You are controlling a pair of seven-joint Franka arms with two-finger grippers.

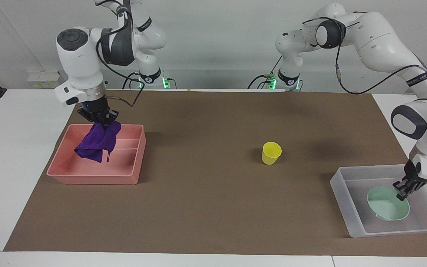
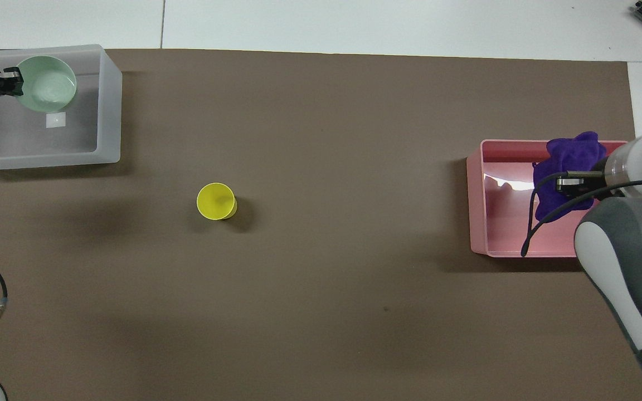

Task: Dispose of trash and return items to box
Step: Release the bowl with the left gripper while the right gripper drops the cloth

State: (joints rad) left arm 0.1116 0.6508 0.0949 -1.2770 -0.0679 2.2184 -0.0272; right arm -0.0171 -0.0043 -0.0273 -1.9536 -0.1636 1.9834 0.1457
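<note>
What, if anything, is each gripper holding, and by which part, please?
The right gripper pinches the purple cloth by its top; the left gripper grips the mint-green bowl by its rim.

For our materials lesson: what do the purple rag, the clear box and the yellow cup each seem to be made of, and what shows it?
Rag: soft woven cloth, matte; it droops in folds from the right gripper.
Box: probably plastic, frosted and translucent; the brown mat shows dimly through its stiff walls.
Cup: likely plastic, smooth with even colour and a thin rim, though coated paper cannot be ruled out.
</note>
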